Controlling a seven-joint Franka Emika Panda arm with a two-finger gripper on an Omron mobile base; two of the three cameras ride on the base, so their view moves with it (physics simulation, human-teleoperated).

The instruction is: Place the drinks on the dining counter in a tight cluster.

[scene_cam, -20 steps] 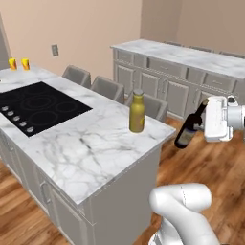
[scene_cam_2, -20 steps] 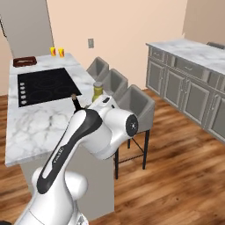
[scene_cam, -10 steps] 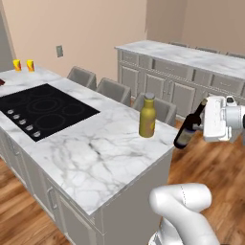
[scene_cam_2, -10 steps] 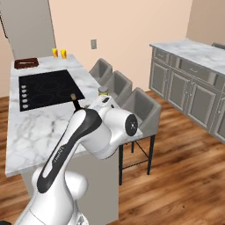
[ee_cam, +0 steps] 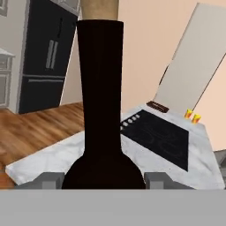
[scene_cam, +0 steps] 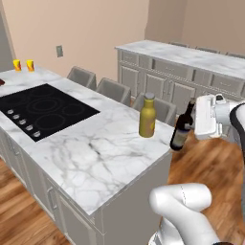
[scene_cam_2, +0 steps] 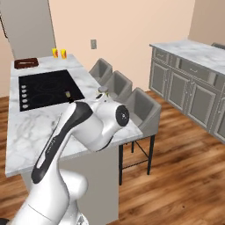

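1. The gripper (scene_cam: 192,125) is clenched on the dark wine bottle (scene_cam: 182,127), holding it by the body, just below the shoulder. In the hand view the bottle's neck rises above the two finger tips (ee_cam: 49,180).

2. The wine bottle hangs tilted, just off the near corner of the dining counter (scene_cam: 91,158). Its base looks level with the counter edge, not yet over the marble; whether it touches the edge I cannot tell.

3. On the counter, at about nine o'clock from the wine bottle and near it, stands the squat amber-yellow bottle (scene_cam: 147,116), upright, close to the counter's far edge.

4. Farther along at nine o'clock lies the black glass cooktop (scene_cam: 42,109). Beyond it, at the counter's far end, sit two small yellow objects (scene_cam: 23,64), too small to name.

5. Grey stools (scene_cam: 113,89) line the far side of the counter.

6. Step in hand, as I judge it: carrying the wine bottle in to join the amber one.

7. The next move calls for bringing the bottle over the marble, righting it, and setting it down just beside the amber bottle without knocking it.
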